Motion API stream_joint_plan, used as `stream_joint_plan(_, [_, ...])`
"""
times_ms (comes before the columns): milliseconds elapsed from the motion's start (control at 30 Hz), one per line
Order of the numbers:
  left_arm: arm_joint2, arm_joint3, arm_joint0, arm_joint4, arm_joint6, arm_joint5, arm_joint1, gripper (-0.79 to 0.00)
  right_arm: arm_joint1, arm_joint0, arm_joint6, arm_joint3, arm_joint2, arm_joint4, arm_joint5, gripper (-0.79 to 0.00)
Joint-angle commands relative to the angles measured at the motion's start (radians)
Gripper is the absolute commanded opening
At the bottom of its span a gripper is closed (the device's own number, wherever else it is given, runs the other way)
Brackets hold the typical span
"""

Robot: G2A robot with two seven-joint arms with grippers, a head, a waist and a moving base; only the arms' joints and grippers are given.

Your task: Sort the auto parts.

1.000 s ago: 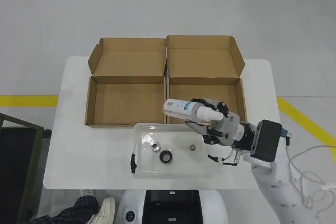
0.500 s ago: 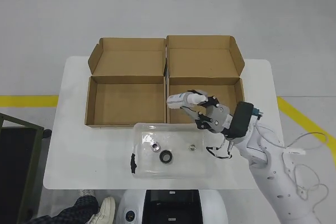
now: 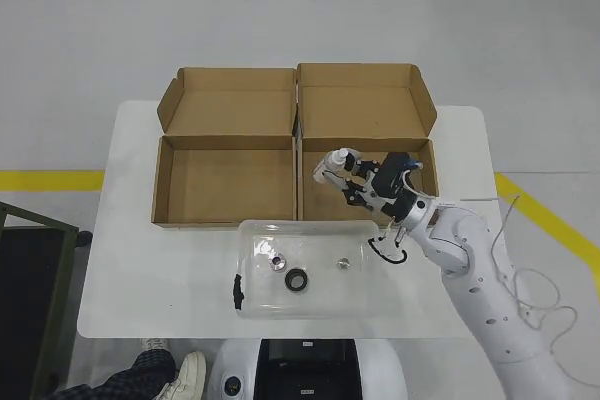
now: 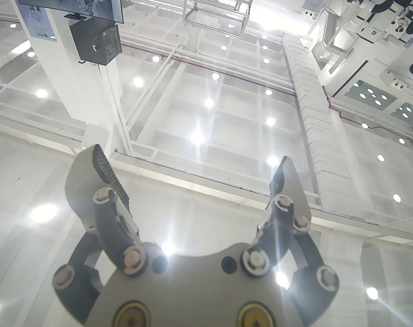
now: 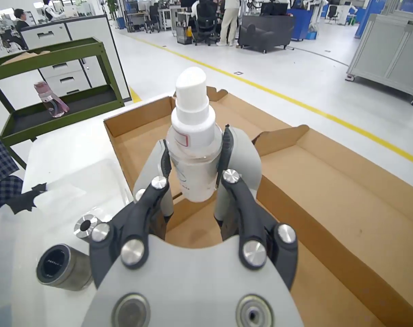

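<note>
left pincer (image 4: pixel 189 171): aimed up at the ceiling, jaws wide, nothing in it; looks parked so the other arm can work.
clear bin (image 3: pixel 325 292): on the white surface (image 3: pixel 140 260), nearest the robot; serves as the source tray.
parts in bin: dark bearing (image 3: pixel 297 282), silver sleeve (image 3: pixel 277 264) and small nut (image 3: pixel 344 264) lie apart from each other, probably still to be sorted.
right pincer (image 3: pixel 348 178): past the bin's far edge, clamped on the spray bottle (image 3: pixel 332 163) around its body, white cap pointing up; a mid-body grip keeps the bottle steady.
bottle position: in the air over the near left part of the right box (image 3: pixel 315 205), not touching it; likely about to be dropped there.
left box (image 3: pixel 225 185): empty, touching the right box, both lids folded back for access; maybe meant for the metal parts.
</note>
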Motion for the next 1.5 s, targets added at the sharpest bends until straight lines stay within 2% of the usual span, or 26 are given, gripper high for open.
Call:
stream_joint_plan(0, [0.0, 0.0, 0.0, 0.0, 0.0, 0.0, 0.0, 0.0, 0.0, 0.017, 0.034, 0.018, -0.001, -0.001, 0.002, -0.785])
stream_joint_plan(333, [0.0, 0.0, 0.0, 0.0, 0.0, 0.0, 0.0, 0.0, -0.007, 0.081, 0.146, 0.131, -0.041, 0.042, -0.01, -0.785])
stream_joint_plan(933, [0.0, 0.0, 0.0, 0.0, 0.0, 0.0, 0.0, 0.0, -0.041, 0.195, 0.16, 0.311, -0.152, 0.048, 0.05, -0.785])
stream_joint_plan(1233, [0.0, 0.0, 0.0, 0.0, 0.0, 0.0, 0.0, 0.0, -0.048, 0.21, 0.168, 0.341, -0.171, 0.037, 0.062, -0.785])
stream_joint_plan(1267, [0.0, 0.0, 0.0, 0.0, 0.0, 0.0, 0.0, 0.0, -0.048, 0.208, 0.168, 0.341, -0.172, 0.035, 0.063, -0.763])
stream_joint_plan(1300, [0.0, 0.0, 0.0, 0.0, 0.0, 0.0, 0.0, 0.0, -0.048, 0.206, 0.169, 0.34, -0.173, 0.034, 0.062, -0.708])
stream_joint_plan(1367, [0.0, 0.0, 0.0, 0.0, 0.0, 0.0, 0.0, 0.0, -0.049, 0.202, 0.168, 0.338, -0.174, 0.032, 0.062, -0.539])
stream_joint_plan(1400, [0.0, 0.0, 0.0, 0.0, 0.0, 0.0, 0.0, 0.0, -0.049, 0.2, 0.169, 0.338, -0.174, 0.033, 0.061, -0.514])
stream_joint_plan(1433, [0.0, 0.0, 0.0, 0.0, 0.0, 0.0, 0.0, 0.0, -0.049, 0.199, 0.168, 0.337, -0.173, 0.034, 0.063, -0.44])
stream_joint_plan(1467, [0.0, 0.0, 0.0, 0.0, 0.0, 0.0, 0.0, 0.0, -0.049, 0.197, 0.166, 0.336, -0.172, 0.032, 0.066, -0.274])
